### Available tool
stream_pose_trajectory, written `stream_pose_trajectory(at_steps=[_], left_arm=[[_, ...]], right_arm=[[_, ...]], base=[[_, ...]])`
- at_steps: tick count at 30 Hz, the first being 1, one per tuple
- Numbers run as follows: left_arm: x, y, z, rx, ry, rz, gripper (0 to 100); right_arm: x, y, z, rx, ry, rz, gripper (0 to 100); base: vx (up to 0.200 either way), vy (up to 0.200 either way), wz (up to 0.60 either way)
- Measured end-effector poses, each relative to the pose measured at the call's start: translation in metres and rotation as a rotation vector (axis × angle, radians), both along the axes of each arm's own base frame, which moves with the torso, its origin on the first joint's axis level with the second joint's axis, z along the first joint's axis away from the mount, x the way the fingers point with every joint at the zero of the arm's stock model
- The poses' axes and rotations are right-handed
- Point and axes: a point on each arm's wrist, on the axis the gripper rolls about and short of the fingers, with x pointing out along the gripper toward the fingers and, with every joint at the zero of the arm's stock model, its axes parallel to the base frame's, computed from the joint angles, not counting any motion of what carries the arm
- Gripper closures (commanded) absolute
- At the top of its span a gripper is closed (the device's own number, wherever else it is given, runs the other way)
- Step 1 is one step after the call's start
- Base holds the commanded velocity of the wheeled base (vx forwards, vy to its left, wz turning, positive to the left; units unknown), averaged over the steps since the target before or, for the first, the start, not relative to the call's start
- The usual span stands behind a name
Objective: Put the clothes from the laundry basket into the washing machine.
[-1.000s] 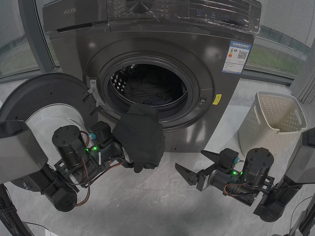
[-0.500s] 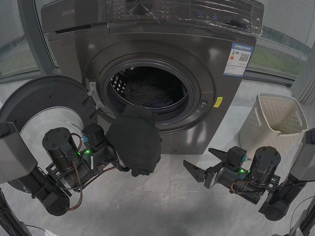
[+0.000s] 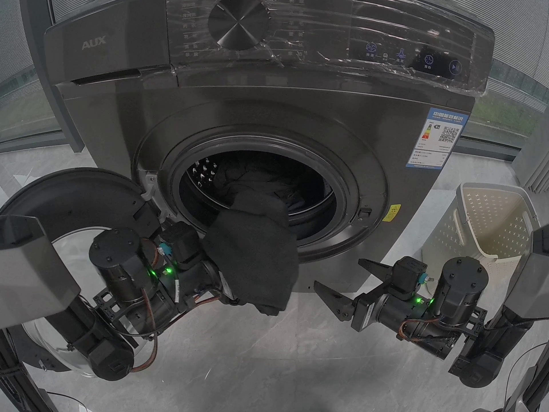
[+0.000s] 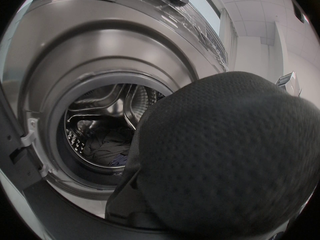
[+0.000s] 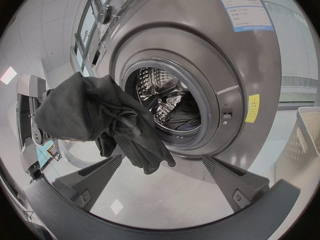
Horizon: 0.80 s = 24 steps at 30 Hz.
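at the lower centre of the head view, your left tool [image 3: 224, 286] is clenched on a black garment [image 3: 254, 247], with the cloth draped over it. the garment's top edge overlaps the lower rim of the drum mouth [image 3: 257, 184]; the rest hangs down in front of the washer [image 3: 320, 110], above the floor. deeper in the drum lie dark clothes [image 3: 251, 173]. the door [image 3: 68, 195] stands swung open at the left of the frame. your right tool [image 3: 343, 278] hovers at the lower right, released, fingers spread wide with nothing between them, pointing toward the washer front. the basket [image 3: 492, 218] stands on the floor at the right edge, beside the washer.
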Motion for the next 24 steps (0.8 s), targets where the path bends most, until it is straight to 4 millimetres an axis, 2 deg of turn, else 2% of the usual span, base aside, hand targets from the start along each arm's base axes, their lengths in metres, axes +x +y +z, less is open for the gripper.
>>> stream_pose_trajectory(at_steps=[4,7,16,24], left_arm=[[0.008,-0.011,-0.005,0.004,-0.005,-0.014,100],[0.023,-0.023,-0.007,-0.008,-0.027,-0.017,100],[0.087,-0.048,-0.01,-0.069,-0.105,0.022,100],[0.147,-0.049,-0.023,-0.069,-0.118,0.101,100]], right_arm=[[-0.005,0.005,0.0,0.002,0.0,0.025,0],[-0.009,0.009,0.001,0.004,0.0,0.046,0],[-0.016,0.014,0.001,0.004,0.002,0.072,0],[-0.018,0.014,0.001,0.004,0.002,0.079,0]], base=[[0.0,0.0,0.0],[0.0,0.0,0.0],[0.0,0.0,0.0],[0.0,0.0,0.0]])
